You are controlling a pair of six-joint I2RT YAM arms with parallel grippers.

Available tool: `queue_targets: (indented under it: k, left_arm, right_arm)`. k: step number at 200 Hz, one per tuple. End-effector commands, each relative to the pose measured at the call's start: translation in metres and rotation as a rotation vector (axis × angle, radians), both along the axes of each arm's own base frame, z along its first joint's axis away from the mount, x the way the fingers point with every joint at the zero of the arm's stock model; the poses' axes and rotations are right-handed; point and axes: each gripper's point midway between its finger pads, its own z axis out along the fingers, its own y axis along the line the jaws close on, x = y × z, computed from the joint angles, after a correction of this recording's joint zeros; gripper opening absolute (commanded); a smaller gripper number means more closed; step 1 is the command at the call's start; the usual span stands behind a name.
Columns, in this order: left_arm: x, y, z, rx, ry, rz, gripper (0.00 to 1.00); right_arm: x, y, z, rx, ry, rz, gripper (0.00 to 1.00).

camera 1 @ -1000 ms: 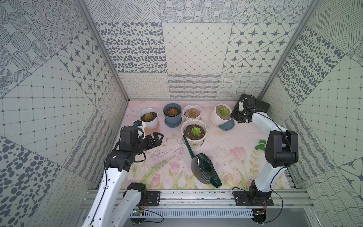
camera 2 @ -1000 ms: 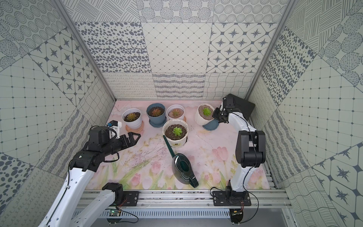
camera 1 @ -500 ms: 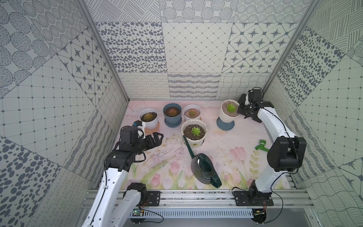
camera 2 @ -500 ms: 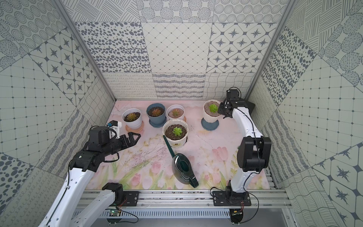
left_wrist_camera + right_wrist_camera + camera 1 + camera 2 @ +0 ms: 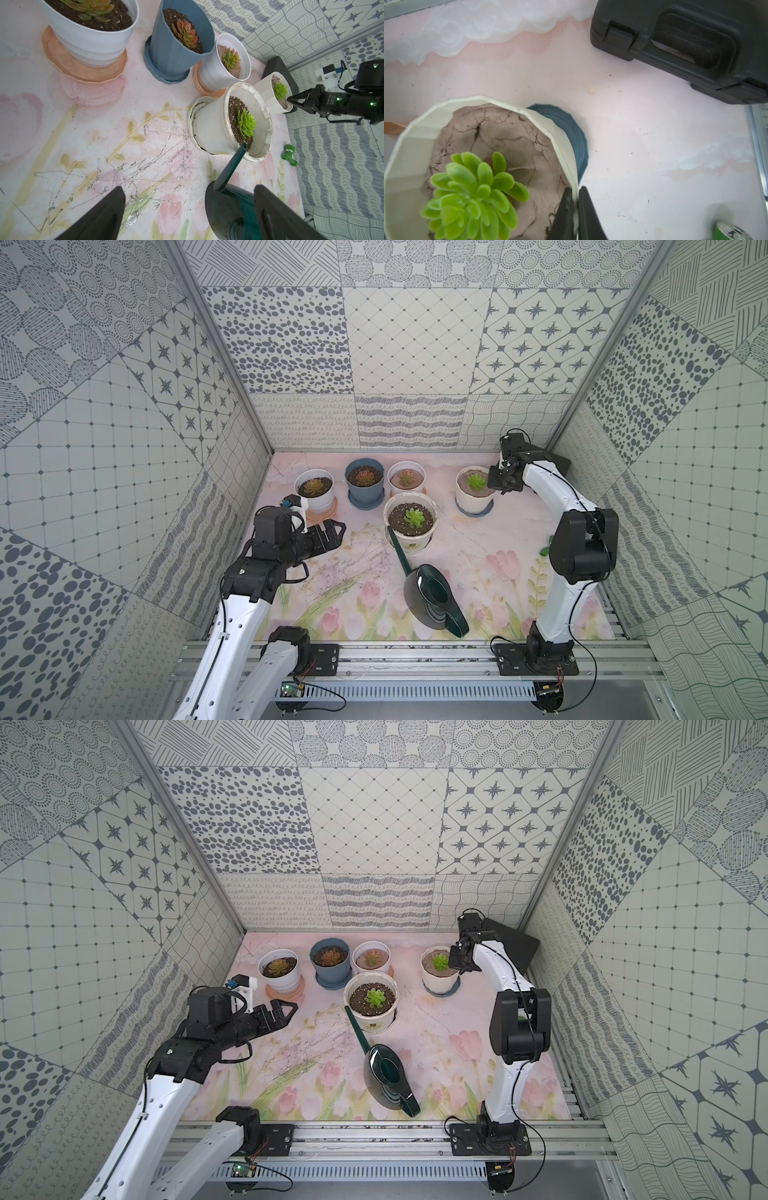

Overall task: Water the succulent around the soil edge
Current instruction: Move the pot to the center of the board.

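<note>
Patterned tile panels enclose the cell on three sides and carry no text. On the floral table, one change is recorded. The cream pot with its green succulent was tilted clear of its blue saucer a second ago. It now stands upright on that saucer, at the far right of the pot row.

My right end effector remains clenched on the pot's rim, one finger inside and one outside. My left end effector is released, empty, and has not moved.

The watering can lies untouched on the table, its spout tip at the rim of the front white pot.

Assessment: the pot appears placed and pouring has not begun. The can must be picked up next.

Writing: a small label on the front pot is too small to read. No brand is legible.
</note>
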Motion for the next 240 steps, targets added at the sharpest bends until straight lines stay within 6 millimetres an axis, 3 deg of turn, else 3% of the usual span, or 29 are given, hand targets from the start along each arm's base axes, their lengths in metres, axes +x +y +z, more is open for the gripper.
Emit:
queue_targets:
  k: [1,59,99,139,172,204,229,240]
  left_arm:
    - [0.000,0.002,0.000,0.000,-0.002,0.004,0.99]
    - [0.001,0.002,-0.001,0.001,-0.001,0.005,0.99]
    - [0.002,0.005,-0.002,0.014,0.002,0.020,0.99]
    - [0.007,0.017,-0.005,0.057,0.009,0.076,1.00]
    - [0.021,0.038,-0.002,0.106,0.013,0.171,0.99]
    - [0.050,0.088,-0.013,0.078,0.100,0.347,0.92]
    - [0.080,0.126,-0.026,0.111,0.164,0.441,0.88]
    - [0.100,0.138,-0.030,0.140,0.163,0.450,0.81]
  right_arm:
    - [0.022,0.023,0.021,0.035,-0.086,0.032,0.00]
    - [0.049,0.047,0.016,0.090,-0.092,0.027,0.00]
    - [0.052,0.067,0.018,0.116,-0.092,0.068,0.00]
    - [0.043,0.067,0.027,0.103,-0.093,0.083,0.27]
    - [0.019,0.058,0.075,0.082,-0.168,0.103,0.44]
    - [-0.027,0.054,0.118,0.083,-0.240,0.135,0.52]
    - [-0.070,0.075,0.137,0.101,-0.315,0.217,0.53]
    - [-0.090,0.089,0.138,0.131,-0.346,0.264,0.53]
